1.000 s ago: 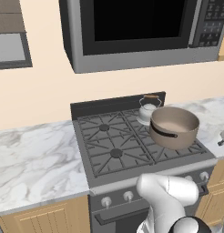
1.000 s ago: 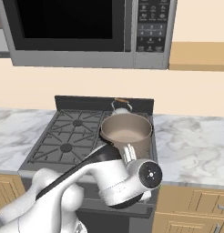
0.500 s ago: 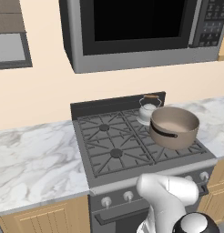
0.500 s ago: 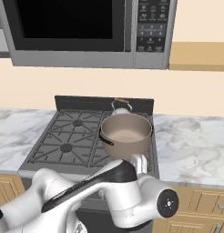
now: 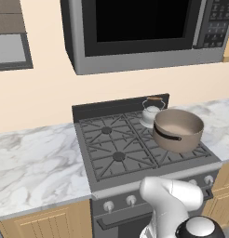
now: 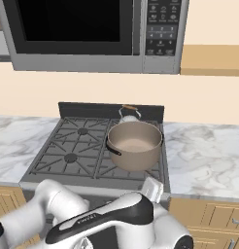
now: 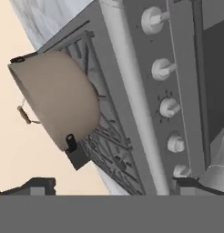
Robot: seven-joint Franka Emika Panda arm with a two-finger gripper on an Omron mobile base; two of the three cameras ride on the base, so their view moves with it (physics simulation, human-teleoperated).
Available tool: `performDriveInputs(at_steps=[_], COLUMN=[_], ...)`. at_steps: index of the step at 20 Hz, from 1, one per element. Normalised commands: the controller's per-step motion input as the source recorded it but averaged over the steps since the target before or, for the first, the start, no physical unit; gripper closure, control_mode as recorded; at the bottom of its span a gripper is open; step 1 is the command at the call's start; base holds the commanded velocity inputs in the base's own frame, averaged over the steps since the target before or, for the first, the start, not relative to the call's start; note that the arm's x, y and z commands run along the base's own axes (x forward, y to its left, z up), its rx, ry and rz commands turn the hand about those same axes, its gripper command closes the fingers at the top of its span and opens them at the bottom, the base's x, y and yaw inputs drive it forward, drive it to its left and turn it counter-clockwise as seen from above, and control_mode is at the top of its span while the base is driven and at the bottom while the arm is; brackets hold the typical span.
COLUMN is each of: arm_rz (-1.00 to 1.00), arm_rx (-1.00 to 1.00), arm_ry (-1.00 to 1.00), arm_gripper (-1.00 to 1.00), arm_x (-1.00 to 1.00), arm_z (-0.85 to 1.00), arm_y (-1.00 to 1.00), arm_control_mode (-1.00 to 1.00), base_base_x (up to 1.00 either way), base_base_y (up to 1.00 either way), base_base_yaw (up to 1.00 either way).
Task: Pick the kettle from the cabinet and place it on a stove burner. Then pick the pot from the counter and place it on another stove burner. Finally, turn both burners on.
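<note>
Your arm has dropped toward the stove front while pot (image 5: 178, 129) and kettle (image 5: 151, 111) sit unmoved. Fingers spread wide, empty; approach the knobs (image 7: 162, 69) crooked and they'll slip off or turn the wrong one.

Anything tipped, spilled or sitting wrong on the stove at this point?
Nothing stands out. The pot sits upright on the front right burner of the stove, the kettle upright behind it on the back right one. No spill shows on the counter. Whether pot and kettle touch cannot be told.
</note>
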Motion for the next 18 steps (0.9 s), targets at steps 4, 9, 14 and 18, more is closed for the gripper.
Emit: performDriveInputs(at_steps=[4,9,14,18], arm_rz=[-0.03,0.00,0.00,0.00], arm_rx=[0.28,0.28,0.25,0.21], arm_ry=[0.10,0.17,0.17,0.19], arm_gripper=[-1.00,-1.00,-1.00,-1.00], arm_x=[-0.22,-0.15,-0.10,0.00], arm_z=[-0.13,-0.19,-0.16,-0.10], arm_y=[0.11,0.16,0.17,0.19], arm_control_mode=[-1.00,-1.00,-1.00,-1.00], base_base_x=[0.00,0.00,0.00,0.00], base_base_y=[0.00,0.00,0.00,0.00], base_base_yaw=[0.00,0.00,0.00,0.00])
